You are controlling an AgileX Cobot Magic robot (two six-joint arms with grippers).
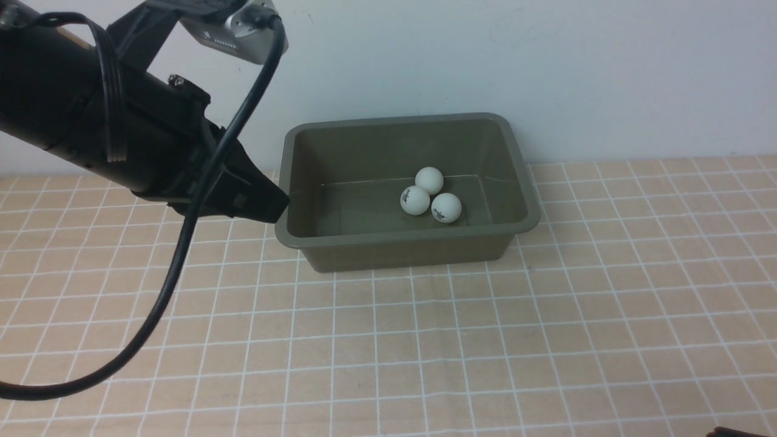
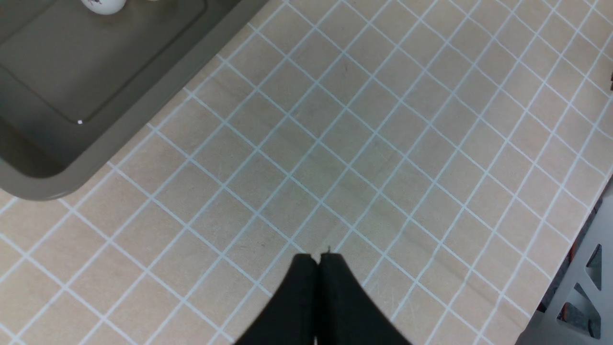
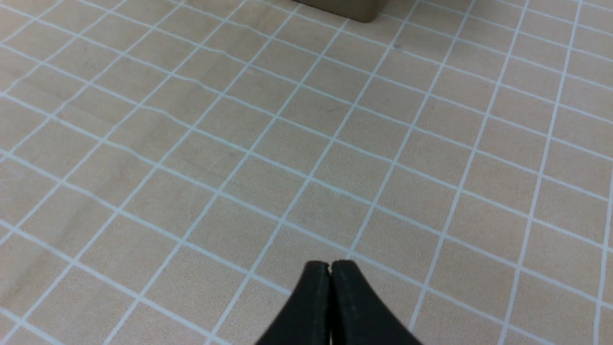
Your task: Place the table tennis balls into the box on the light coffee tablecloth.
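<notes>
1. Table tennis balls point(image 1: 429, 180) point(image 1: 415, 200) point(image 1: 446, 207): three white balls, all inside the box point(image 1: 400, 240), clustered right of centre on its floor. They sit touching or nearly so, and dark logos show on the two nearer ones.
2. Box: olive-green tub, upper middle of the front frame, sitting on the light coffee tablecloth point(image 1: 485, 340) with its far side close to the white wall point(image 1: 546, 60).
3. Tablecloth: peach-tan with a white grid, filling the lower two thirds of the front frame.
4. Left gripper point(image 1: 276, 209): comes in from the upper left of the front frame, with its tip just beside the box's left rim; can't tell if it touches.
5. Left wrist view: the left gripper point(image 2: 318, 261) has its fingers pressed together with nothing between them, above bare cloth point(image 2: 383, 143). A box corner point(image 2: 139, 110) and part of one ball point(image 2: 103, 5) are visible.
6. Right wrist view: right gripper point(image 3: 330, 268) also has its fingers closed and empty, over the cloth point(image 3: 239, 143). A sliver of the box point(image 3: 345, 7) shows well away from it.
7. Black cable point(image 1: 182, 243): loops from the wrist camera point(image 1: 234, 33) down the left side of the front frame.
</notes>
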